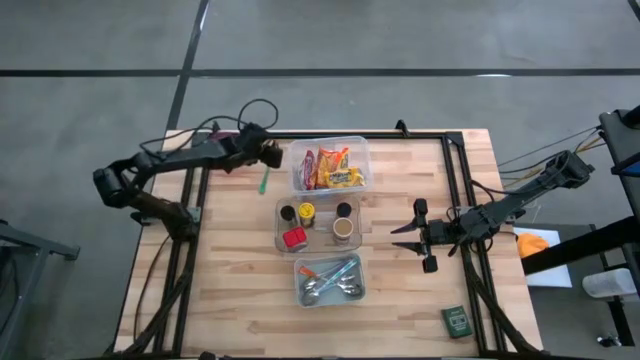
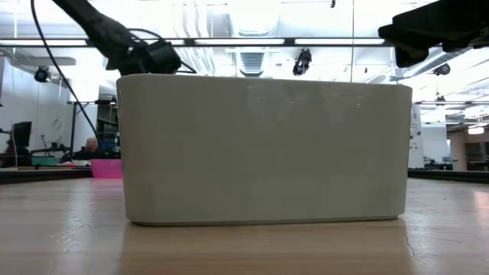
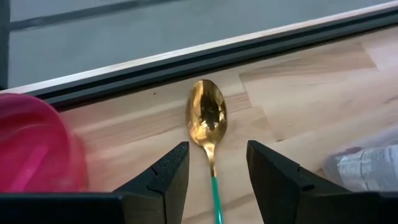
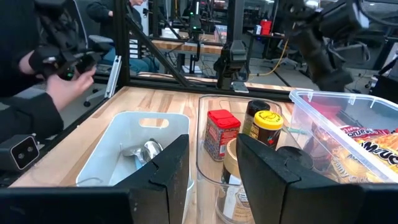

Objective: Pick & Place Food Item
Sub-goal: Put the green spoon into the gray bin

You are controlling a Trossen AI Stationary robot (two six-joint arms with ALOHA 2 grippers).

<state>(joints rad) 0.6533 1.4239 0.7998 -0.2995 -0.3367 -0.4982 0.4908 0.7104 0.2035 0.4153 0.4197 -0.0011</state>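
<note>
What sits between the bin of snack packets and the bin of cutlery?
In the high view, a clear tray of jars and cans lies between the snack bin and the cutlery bin, holding a yellow-lidded jar and a red can.

Partly legible txt on a snack packet.

Spoon handle runs under my left wrist, end cut off; low view blocked by bin.
</note>
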